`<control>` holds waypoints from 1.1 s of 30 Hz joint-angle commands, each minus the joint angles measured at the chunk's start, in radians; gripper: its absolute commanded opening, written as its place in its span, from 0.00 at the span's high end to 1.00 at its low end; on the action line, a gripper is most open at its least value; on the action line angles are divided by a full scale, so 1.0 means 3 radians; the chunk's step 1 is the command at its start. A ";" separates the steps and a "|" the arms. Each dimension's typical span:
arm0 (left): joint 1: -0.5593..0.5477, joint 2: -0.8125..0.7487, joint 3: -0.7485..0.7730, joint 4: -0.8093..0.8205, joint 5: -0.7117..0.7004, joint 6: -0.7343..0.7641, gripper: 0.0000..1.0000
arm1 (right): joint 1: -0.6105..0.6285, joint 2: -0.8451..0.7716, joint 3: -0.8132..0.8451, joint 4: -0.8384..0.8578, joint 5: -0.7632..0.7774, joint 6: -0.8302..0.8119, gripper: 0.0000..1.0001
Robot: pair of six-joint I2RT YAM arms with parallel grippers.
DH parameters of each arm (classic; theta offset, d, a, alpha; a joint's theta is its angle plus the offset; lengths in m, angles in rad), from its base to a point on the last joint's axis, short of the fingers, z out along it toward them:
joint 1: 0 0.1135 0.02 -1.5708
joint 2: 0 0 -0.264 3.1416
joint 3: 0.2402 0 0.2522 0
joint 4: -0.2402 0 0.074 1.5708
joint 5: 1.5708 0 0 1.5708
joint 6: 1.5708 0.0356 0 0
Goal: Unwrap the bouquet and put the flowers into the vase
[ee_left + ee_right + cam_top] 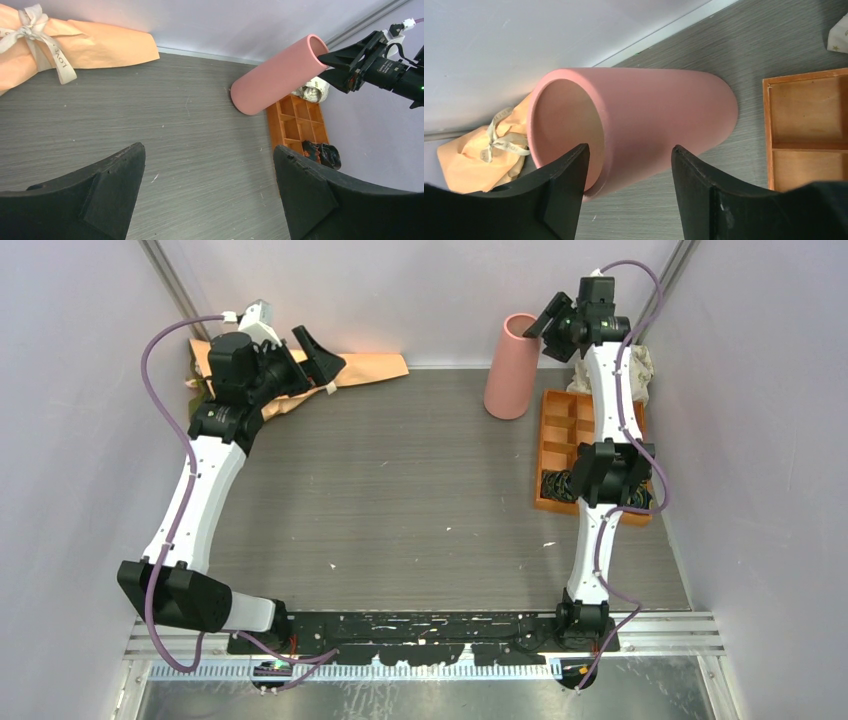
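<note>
The bouquet point(370, 368) lies at the back left against the wall, its peach-tan paper point(100, 47) tied with a beige ribbon point(37, 30). The flowers are hidden. My left gripper point(315, 375) hovers right by it, wide open and empty point(209, 150). The salmon-pink vase point(512, 375) stands upright at the back right. My right gripper point(630, 150) straddles the vase's rim, with one finger point(569, 175) inside the mouth and the other point(694, 175) outside. A gap shows between the outer finger and the vase wall point(664, 115).
An orange compartment tray point(560, 435) sits just right of the vase, with a black tangle point(322, 152) in its near cell. Crumpled white paper point(640, 365) lies behind the tray. Walls close the back and both sides.
</note>
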 commanded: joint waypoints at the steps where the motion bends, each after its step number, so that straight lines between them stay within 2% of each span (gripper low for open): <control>1: 0.0004 -0.0045 0.0000 0.0065 -0.0015 0.0057 0.02 | 0.0051 -0.0004 0.0169 -0.0005 0.0245 -0.0126 0.35; 12: -0.0001 0.0041 -0.0089 0.0176 0.0018 0.0031 0.02 | 0.0121 0.0114 0.0204 -0.0002 0.0413 -0.0178 0.34; 17: -0.0135 0.0376 0.0029 0.0235 0.0114 0.0115 0.03 | 0.0127 -0.0015 -0.0009 0.0298 0.0356 -0.0089 0.25; 18: -0.0177 0.0459 0.0063 0.0236 0.0111 0.0134 0.03 | 0.0127 -0.0068 -0.0070 0.0438 0.0343 -0.0069 0.19; 21: -0.0298 0.0723 0.0219 0.0244 0.0115 0.0168 0.03 | 0.0127 -0.0203 -0.0106 0.0603 0.0307 -0.0040 0.11; 26: -0.0436 0.1174 0.0589 0.0262 0.0212 0.0165 0.03 | 0.0127 -0.0442 -0.0132 0.0636 0.0276 -0.0061 0.02; 31: -0.0565 0.1698 0.1054 0.0232 0.0270 0.0108 0.03 | 0.0105 -0.0843 -0.0559 0.0850 0.0281 -0.0063 0.00; 33: -0.0604 0.1948 0.1292 0.0229 0.0315 0.0042 0.03 | 0.0050 -0.1036 -0.0783 0.0986 0.0327 0.0011 0.05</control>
